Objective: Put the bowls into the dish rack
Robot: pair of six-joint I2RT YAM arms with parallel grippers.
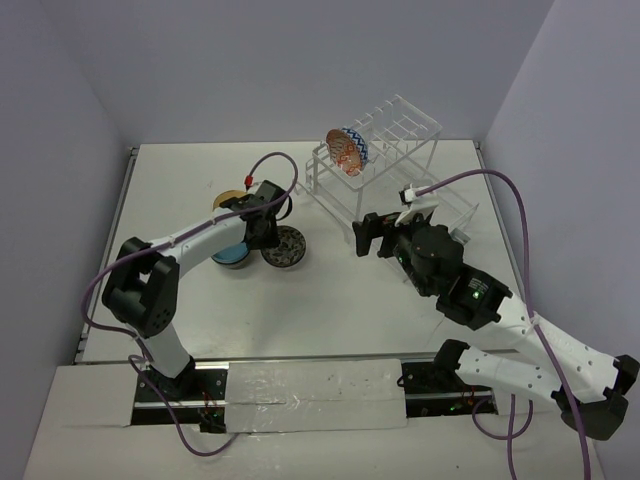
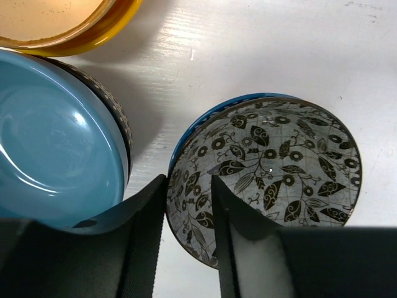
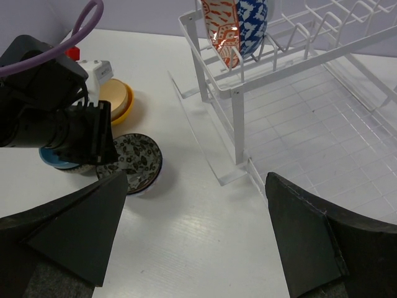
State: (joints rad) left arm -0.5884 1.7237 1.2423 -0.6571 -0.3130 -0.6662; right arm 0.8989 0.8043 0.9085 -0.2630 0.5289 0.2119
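White table (image 1: 330, 330), bare lavender walls on three sides.

Left jaws: parted and set astride the near rim of the leaf bowl (image 2: 279, 167), one finger inside and one outside. A gap shows between them, so no pinch is made. The bowl sits nested in another bowl.

Right jaws: spread wide, holding nothing, hovering over the table just in front of the rack (image 3: 238, 118).

Blue bowl (image 2: 56, 149): just beside the leaf bowl, on its left in the wrist view. Contact between the two cannot be confirmed.

Yellow bowl (image 2: 62, 25): beyond the blue one, close by.

Progress: one bowl loaded. The red-and-blue patterned bowl (image 1: 347, 150) stands on edge in the top-tier slots at the rack's left end. Three stacks of bowls lie on the table, well apart from the rack. Judged early: about a quarter done, with the grasp on the leaf bowl the step in hand.
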